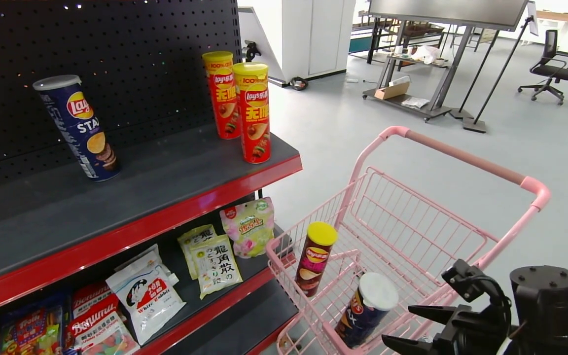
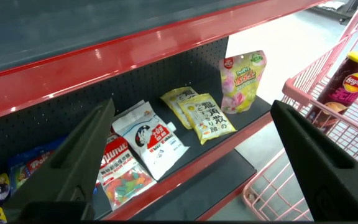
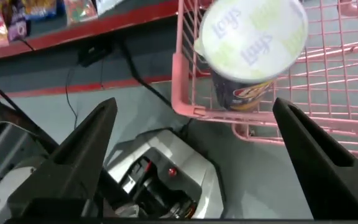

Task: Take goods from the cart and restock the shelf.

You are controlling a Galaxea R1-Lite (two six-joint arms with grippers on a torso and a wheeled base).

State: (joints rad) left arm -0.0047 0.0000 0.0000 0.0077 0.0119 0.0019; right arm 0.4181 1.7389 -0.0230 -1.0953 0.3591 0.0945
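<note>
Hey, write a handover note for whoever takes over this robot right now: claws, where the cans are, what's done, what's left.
Left claw: open, empty, facing the snack bags on the lower shelf.
Right claw: open, empty, beside the cart, pointed at the white-lidded blue can.
Top shelf: one blue can and two red cans standing.
Cart: the white-lidded blue can and a yellow-lidded maroon can, neither gripped.
Done: at most the three shelf cans.
Left: both cart cans go to the shelf.
</note>
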